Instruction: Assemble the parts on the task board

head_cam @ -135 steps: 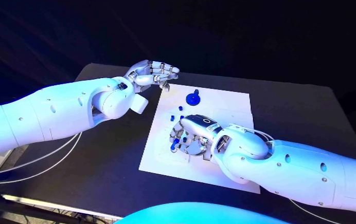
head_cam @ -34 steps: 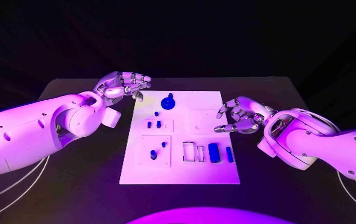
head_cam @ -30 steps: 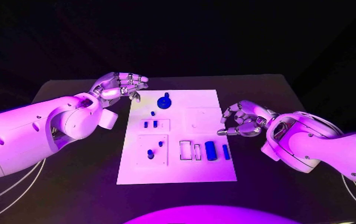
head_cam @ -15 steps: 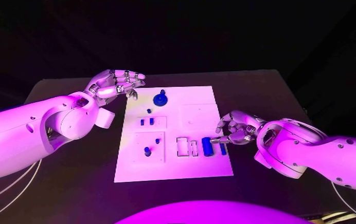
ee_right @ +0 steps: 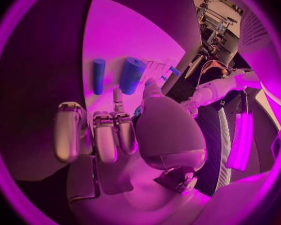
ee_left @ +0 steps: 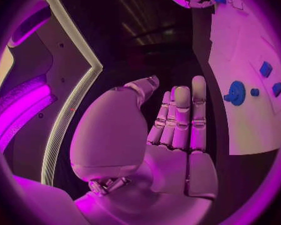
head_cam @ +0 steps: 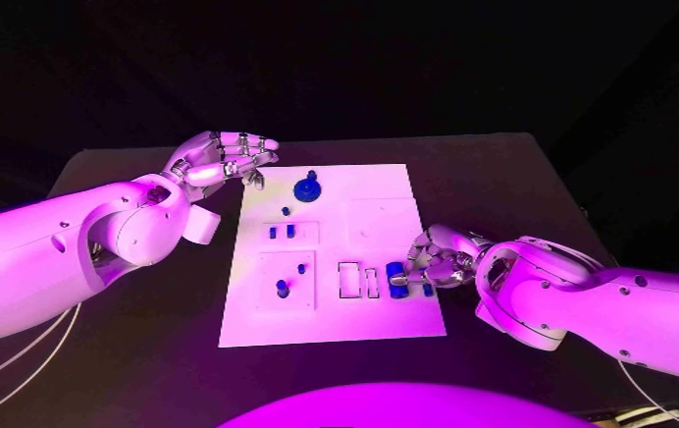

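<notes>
**R hand at the blue cylinders, L hand idle off-board**

Task board (head_cam: 382,214) lies mid-table, white, long side running away from the robot. On it: blue round knob part (head_cam: 306,190) at the far end, small blue peg (head_cam: 286,211) just nearer, two small blue pieces (head_cam: 282,233) in a recessed block, two more in the larger block (head_cam: 284,281) on the near left. Near right: two open rectangular slots (head_cam: 358,281), then a thick blue cylinder (head_cam: 397,280) and a thin blue cylinder (head_cam: 428,289) beside it.

R hand (head_cam: 436,257) sits over the board's right edge, right at the cylinders, fingers curled in. Wrist cam shows both cylinders lying side by side past the fingertips (ee_right: 117,96), thick one (ee_right: 132,75) next to thin one (ee_right: 98,76). Can't tell if fingers touch or grip either.

L hand (head_cam: 224,161) hovers beyond the board's far-left corner, near the knob but apart, nothing in it. Wrist cam: fingers (ee_left: 181,116) straight, close together, palm empty, knob (ee_left: 235,93) off to the side.

Black table (head_cam: 141,291) under all.
</notes>
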Robot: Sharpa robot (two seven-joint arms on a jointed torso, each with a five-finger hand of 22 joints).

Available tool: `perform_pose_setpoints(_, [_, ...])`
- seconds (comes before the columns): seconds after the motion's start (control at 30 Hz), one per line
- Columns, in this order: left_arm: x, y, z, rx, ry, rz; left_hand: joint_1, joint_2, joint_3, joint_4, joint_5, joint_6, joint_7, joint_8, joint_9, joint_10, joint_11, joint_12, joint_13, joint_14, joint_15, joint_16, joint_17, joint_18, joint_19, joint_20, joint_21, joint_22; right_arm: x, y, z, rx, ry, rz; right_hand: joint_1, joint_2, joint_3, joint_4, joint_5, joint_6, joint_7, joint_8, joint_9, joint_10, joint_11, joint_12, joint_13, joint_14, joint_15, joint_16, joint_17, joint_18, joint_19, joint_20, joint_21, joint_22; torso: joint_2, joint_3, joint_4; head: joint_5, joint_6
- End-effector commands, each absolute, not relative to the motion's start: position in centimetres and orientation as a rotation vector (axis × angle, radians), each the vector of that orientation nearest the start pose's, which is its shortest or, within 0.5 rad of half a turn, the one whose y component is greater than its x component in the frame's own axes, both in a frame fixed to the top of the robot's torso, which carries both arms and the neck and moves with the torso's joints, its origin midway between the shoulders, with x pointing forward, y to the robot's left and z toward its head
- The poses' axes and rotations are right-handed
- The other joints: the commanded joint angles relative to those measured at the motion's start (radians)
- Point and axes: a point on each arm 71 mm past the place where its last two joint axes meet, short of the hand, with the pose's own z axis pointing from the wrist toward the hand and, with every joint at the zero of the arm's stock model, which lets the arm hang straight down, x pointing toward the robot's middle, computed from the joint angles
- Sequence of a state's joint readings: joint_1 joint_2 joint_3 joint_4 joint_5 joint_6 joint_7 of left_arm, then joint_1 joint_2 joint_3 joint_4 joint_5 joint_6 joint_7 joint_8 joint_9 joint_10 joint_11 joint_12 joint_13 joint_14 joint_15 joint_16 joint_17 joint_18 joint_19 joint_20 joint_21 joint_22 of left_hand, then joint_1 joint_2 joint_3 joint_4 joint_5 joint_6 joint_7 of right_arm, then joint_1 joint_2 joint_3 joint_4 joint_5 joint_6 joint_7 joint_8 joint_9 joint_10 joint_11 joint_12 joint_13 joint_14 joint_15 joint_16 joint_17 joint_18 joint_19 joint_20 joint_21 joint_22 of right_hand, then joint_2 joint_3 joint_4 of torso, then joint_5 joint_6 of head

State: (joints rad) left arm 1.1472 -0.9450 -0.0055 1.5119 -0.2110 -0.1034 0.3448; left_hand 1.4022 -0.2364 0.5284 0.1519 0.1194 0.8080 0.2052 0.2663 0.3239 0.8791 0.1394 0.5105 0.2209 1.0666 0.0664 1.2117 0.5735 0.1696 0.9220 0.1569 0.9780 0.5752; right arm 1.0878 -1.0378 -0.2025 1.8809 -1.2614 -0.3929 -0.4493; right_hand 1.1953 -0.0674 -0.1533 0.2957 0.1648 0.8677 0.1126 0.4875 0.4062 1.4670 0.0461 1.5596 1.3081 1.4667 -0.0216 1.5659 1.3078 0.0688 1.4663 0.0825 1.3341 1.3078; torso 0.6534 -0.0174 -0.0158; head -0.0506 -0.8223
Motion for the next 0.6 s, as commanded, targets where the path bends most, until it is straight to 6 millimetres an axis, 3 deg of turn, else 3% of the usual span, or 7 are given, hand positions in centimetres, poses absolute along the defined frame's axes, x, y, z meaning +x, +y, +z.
perform_pose_setpoints(0.03, [47.7,24.7,-18.9,-0.913,1.579,-1.576,-0.009,0.007,-0.003,0.013,0.005,-0.005,0.0,0.005,0.001,-0.008,0.0,0.007,0.001,-0.006,0.001,0.0,0.0,0.015,0.0,0.007,-0.007,-0.002,36.5,-21.4,-26.8,0.201,2.092,0.487,-0.033,0.002,-0.008,0.001,0.006,0.014,-0.001,0.007,-0.002,0.089,-0.011,0.0,0.239,0.103,-0.009,0.004,0.258,-0.014,0.004,-0.007,0.002,0.101,0.0,-0.0003,-0.0011,-0.003,0.0])
perform_pose_setpoints(0.4, [47.7,24.7,-19.0,-0.914,1.587,-1.579,-0.019,0.011,-0.007,0.027,0.005,-0.007,0.0,0.006,0.002,-0.012,0.001,0.009,0.001,-0.007,0.002,0.001,0.0,0.015,0.0,0.008,-0.011,-0.005,36.6,-20.8,-27.7,0.164,2.162,0.426,-0.105,-0.01,-0.003,0.002,0.008,0.038,-0.01,0.015,-0.005,0.087,-0.019,-0.002,0.236,0.102,-0.017,0.003,0.254,-0.013,0.003,-0.014,0.0,0.102,0.0,0.0009,-0.0002,-0.006,0.005])
perform_pose_setpoints(0.6, [47.7,24.7,-19.0,-0.909,1.59,-1.577,-0.021,0.011,-0.008,0.029,0.005,-0.008,0.0,0.006,0.002,-0.013,0.001,0.01,0.001,-0.007,0.002,0.002,0.001,0.015,0.0,0.008,-0.012,-0.005,36.8,-20.6,-28.0,0.148,2.178,0.407,-0.1,-0.007,0.007,0.0,0.009,0.047,-0.014,0.02,-0.004,0.086,-0.022,-0.003,0.235,0.102,-0.019,0.002,0.252,-0.013,0.003,-0.016,-0.001,0.103,0.0,0.0,-0.0009,-0.005,0.007])
